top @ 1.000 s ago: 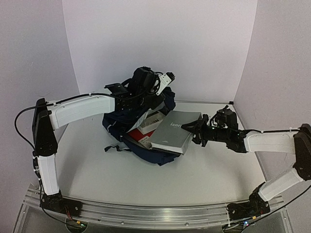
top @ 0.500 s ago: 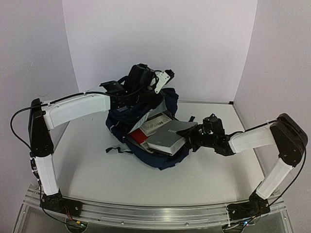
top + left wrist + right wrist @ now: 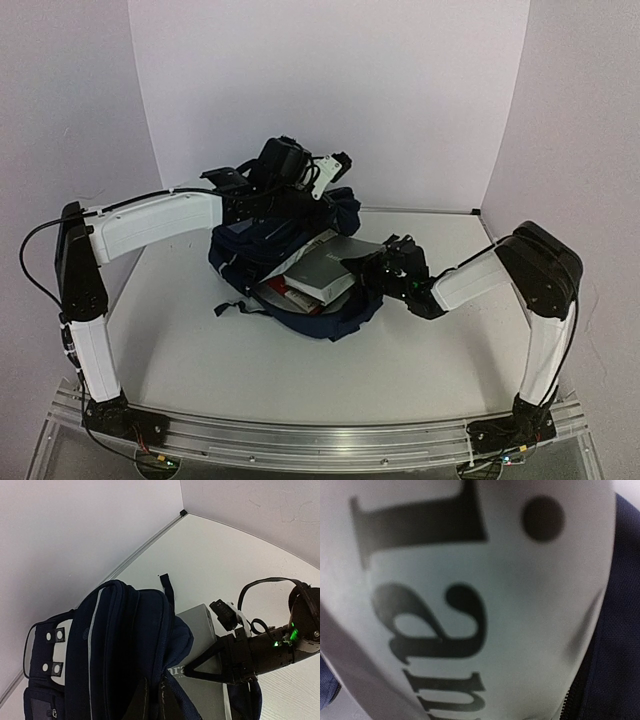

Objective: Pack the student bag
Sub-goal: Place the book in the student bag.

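- Left hand (image 3: pixel 152 700) pinches the student bag (image 3: pixel 250 242) open from twelve o'clock.
- Right hand (image 3: pixel 372 272), at three o'clock, grips the grey book (image 3: pixel 325 265), half inside; seating it remains.

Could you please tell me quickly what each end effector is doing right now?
Left end effector: closed on the student bag.
Right end effector: closed on the grey book.

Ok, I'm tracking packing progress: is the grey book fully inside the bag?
No, in the top view much of the grey book pokes out of the open student bag.
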Available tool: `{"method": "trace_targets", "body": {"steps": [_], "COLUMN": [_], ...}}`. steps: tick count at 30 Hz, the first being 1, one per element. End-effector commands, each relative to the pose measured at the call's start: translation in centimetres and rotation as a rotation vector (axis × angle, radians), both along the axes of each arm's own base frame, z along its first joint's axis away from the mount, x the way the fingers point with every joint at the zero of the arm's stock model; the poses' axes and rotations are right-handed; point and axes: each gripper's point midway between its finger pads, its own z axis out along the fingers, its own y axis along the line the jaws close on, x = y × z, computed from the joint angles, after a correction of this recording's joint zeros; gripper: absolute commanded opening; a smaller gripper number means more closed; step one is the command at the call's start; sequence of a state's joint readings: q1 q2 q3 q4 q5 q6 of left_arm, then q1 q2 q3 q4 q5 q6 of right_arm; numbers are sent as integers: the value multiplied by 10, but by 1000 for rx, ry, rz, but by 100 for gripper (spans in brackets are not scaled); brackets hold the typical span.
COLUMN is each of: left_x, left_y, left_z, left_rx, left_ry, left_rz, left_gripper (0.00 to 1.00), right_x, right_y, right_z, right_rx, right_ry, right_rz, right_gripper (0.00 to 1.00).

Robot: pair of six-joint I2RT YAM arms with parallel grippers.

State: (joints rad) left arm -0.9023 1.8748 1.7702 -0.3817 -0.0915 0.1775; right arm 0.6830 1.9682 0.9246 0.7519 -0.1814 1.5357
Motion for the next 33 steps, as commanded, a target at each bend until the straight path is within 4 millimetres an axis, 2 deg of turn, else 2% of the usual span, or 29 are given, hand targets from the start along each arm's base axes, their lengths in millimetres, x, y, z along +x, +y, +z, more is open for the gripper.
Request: {"method": "trace_targets", "body": {"steps": [1,6,12,15,18,21,25,28,30,33], "left_x": [-52,-43,-33,-35,-30,-24,-13,-13,-12,-13], "left_y": [-11,-13,-23,-29,-26,-17,1,10,14,17], "left_z": [166,148,111,97,92,91,89,91,90,89], "left_rx": [-438,-462,-479,-479,-472,-478,-489,-488,-478,-468], "left_ry": [-147,-49,96,141,146,149,159,148,143,136], "left_rz": [-231,-250,-256,-275,-242,-204,-140,-122,-114,-107], "left_gripper": [0,0,0,0,0,0,0,0,0,0], "right_x": [17,11,4,4,9,12,7,0,-3,-11], "right_y": [20,37,53,64,69,67,60,41,29,10], "right_z": [-1,-11,-10,-11,-4,-6,-7,-4,9,13], "right_rx": [11,4,-8,5,3,-51,-97,-176,-235,-330], "right_ry": [-58,-41,-46,-45,-73,-79,-70,-72,-98,-98], "right_rz": [6,65,90,106,102,91,96,71,56,42], "right_gripper": [28,30,33,33,34,43,52,61,67,77]}}
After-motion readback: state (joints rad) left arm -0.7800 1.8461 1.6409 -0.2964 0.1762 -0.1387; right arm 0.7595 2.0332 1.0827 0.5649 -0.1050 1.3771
